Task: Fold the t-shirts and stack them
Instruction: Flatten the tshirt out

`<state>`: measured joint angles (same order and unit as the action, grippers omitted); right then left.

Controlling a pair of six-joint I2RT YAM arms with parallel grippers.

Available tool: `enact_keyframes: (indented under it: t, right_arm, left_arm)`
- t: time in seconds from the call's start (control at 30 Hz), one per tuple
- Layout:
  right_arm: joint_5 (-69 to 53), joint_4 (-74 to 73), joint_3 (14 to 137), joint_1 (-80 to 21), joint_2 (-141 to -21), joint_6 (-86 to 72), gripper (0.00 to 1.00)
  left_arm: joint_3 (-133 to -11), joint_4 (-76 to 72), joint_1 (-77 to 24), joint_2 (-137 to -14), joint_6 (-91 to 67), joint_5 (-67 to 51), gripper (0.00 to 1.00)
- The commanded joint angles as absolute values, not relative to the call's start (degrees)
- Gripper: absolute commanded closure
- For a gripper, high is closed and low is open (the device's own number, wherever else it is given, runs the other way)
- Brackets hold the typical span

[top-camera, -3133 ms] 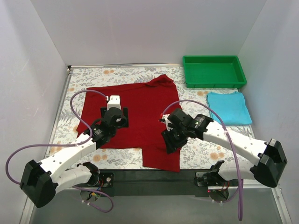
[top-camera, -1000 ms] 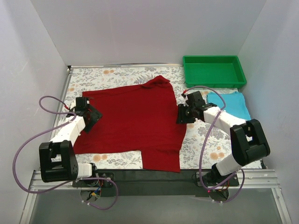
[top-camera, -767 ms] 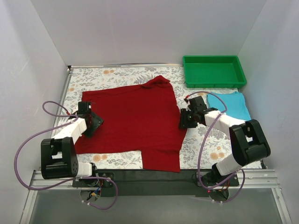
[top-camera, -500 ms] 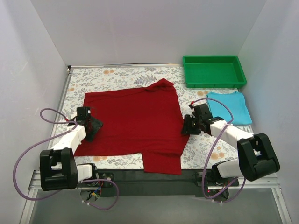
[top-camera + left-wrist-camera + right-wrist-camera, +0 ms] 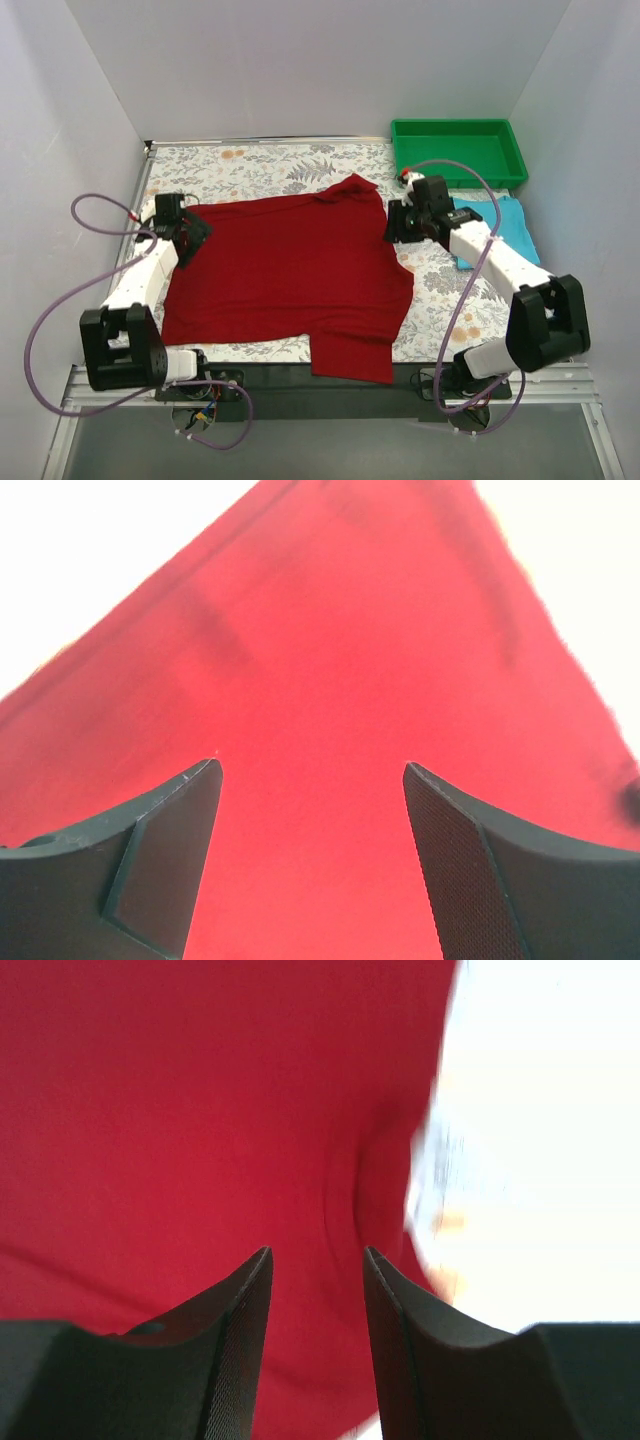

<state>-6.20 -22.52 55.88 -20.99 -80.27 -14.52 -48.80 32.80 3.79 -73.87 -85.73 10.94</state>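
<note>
1. Leftmost, the left gripper [image 5: 190, 232] sits at the left edge of the dark red t-shirt [image 5: 290, 265]. Its fingers [image 5: 170, 850] stand well apart, and the wrist view shows only red cloth beyond them, with nothing pinched.
2. Centre: the dark red t-shirt lies spread open and unfolded on the floral tablecloth [image 5: 270, 165]. It has a small bump of cloth at its far edge, and a flap reaches onto the dark strip at the near edge of the table.
3. Right of centre, the right gripper [image 5: 392, 225] is at the shirt's right edge. Its jaws are parted more narrowly than the left pair, and again no cloth is seen between them.
4. Right: the light blue t-shirt [image 5: 512, 225] rests as a small folded rectangle on the near side of the green tray [image 5: 458, 183]. It is partly hidden by the right arm and lies apart from the red one.
5. Progress, judged from this layout: 1 of 2 shirts looks folded. The red shirt appears only flattened, so every fold on it remains to be made. After that, the 2 must be stacked, which puts the job roughly at its halfway mark.
</note>
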Motion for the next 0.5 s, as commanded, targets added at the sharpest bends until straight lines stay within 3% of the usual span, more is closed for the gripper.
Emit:
enact_keyframes:
  t: [0.0,0.17,0.47]
  right_arm:
    - [-5.1,-18.8,64.1,-20.7,-87.4,-9.1,0.59]
    - [-4.2,-16.4,75.1,-19.7,-95.7,-4.6,0.60]
    - [-6.0,-14.0,82.4,-19.5,-105.2,-0.3,0.60]
  left_arm:
    - [-55.1,25.9,3.7,-82.1,-83.3,13.4,0.32]
    - [-64.1,23.8,4.4,-97.2,-84.6,15.6,0.33]
    - [-77.8,22.3,7.1,-109.4,-85.8,18.1,0.36]
